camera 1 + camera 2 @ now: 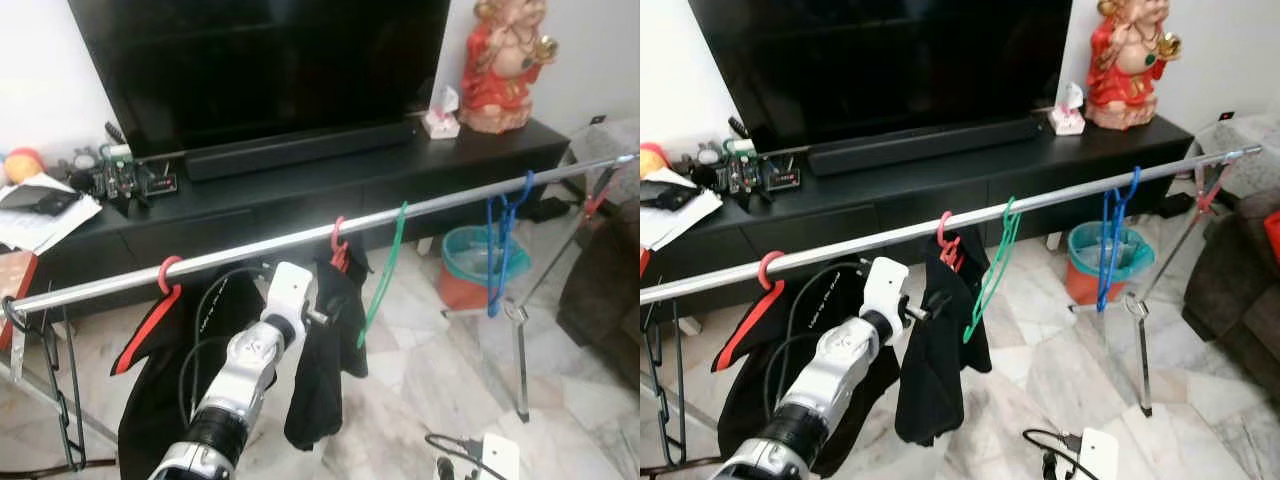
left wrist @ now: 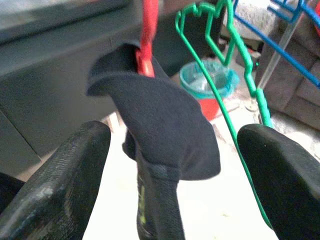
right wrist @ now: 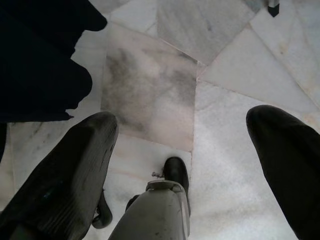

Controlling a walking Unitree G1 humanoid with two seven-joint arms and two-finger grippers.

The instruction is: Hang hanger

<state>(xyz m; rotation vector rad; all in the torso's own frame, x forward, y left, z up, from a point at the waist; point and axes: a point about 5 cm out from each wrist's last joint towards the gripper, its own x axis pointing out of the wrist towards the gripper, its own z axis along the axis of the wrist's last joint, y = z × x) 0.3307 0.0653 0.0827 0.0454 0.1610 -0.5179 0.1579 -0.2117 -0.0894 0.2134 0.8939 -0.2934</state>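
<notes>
My left pincer is up by the rail, with its two fingers spread wide and nothing gripped. The black cloth on the red hanger sits right between them. I think I hold it there so I can let the hanger settle or steady it. The red hanger's hook is over the rail, near the middle, so it hangs straight down. Its long side runs across the rail, like the green hanger just beside it. My right pincer hangs low over the floor, spread wide and holding nothing.
</notes>
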